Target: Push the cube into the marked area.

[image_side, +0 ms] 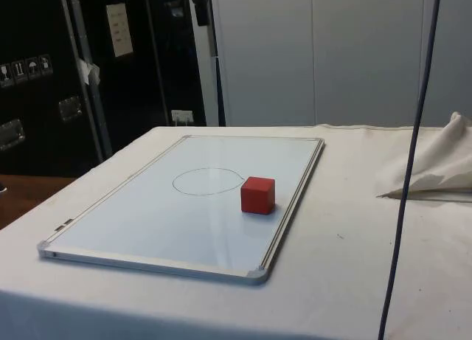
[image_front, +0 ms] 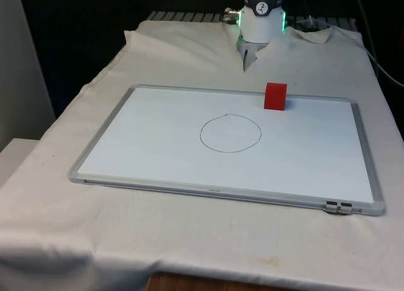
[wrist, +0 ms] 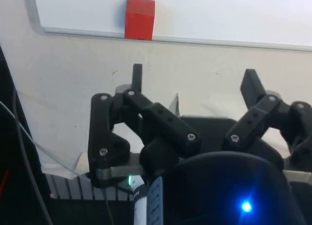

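A red cube (image_front: 275, 96) (image_side: 257, 195) (wrist: 140, 18) rests on the whiteboard (image_front: 158, 133) (image_side: 147, 229) (wrist: 219, 10), right at its edge nearest the robot. It lies outside the drawn circle (image_front: 230, 133) (image_side: 209, 181), a short way beyond it toward the front view's right. My gripper (wrist: 194, 78) hangs open above the cloth, short of the board's edge. Nothing is between its fingers (wrist: 137, 73). The cube sits past one fingertip, apart from it.
The robot base (image_front: 262, 19) stands at the far end, with a raised fold of cloth (image_front: 251, 54) (image_side: 435, 170) in front of it. A dark cable (image_side: 409, 170) hangs down across the side view. The board has a grey frame (image_front: 369, 171).
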`<state>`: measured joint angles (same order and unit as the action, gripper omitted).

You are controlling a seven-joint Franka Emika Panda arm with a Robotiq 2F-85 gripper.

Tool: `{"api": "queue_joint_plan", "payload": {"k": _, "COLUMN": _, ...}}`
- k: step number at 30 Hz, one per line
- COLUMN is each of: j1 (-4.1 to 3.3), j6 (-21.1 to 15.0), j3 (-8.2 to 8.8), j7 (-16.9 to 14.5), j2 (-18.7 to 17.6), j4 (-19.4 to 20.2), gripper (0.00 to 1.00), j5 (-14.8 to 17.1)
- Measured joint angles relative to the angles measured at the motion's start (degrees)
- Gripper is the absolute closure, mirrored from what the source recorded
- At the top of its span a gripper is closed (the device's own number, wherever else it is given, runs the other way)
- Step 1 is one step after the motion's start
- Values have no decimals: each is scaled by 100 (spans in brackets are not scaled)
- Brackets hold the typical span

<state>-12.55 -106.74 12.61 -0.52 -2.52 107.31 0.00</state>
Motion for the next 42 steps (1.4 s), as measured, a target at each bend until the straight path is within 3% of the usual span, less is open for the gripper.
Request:
{"api": "queue_joint_plan", "payload": {"k": 1, "j1": 0, "j6": 0, "j3": 0, "j7": 0, "j2": 0, "j4": 0, "gripper": 12, "j5": 0}}
{"api": "queue_joint_plan", "payload": {"k": 3, "j1": 0, "j6": 0, "j3": 0, "j7": 6, "j2": 0, "j4": 0, "gripper": 22, "j5": 0}}
{"api": "queue_joint_plan", "payload": {"k": 4, "j1": 0, "j6": 0, "j3": 0, "j7": 6, "j2": 0, "j4": 0, "gripper": 22, "j5": 0}}
{"api": "queue_joint_plan", "payload": {"k": 11, "j1": 0, "j6": 0, "j3": 0, "j7": 11, "j2": 0, "j4": 0, "gripper": 63, "j5": 0}}
{"api": "queue_joint_plan", "payload": {"k": 15, "j1": 0, "j6": 0, "j3": 0, "j7": 17, "j2": 0, "j4": 0, "gripper": 77, "j5": 0}}
{"api": "queue_joint_plan", "payload": {"k": 18, "j1": 6, "j6": 0, "j3": 0, "j7": 17, "j2": 0, "j4": 0, "gripper": 98, "j5": 0}}
{"api": "queue_joint_plan", "payload": {"k": 25, "j1": 0, "j6": 6, "j3": 0, "j7": 40, "j2": 178, "j4": 143, "gripper": 100, "j5": 0}}
{"api": "queue_joint_plan", "payload": {"k": 42, "j1": 0, "j6": -584, "j3": -11, "j7": 17, "j2": 968, "j4": 1318, "gripper": 100, "j5": 97}}
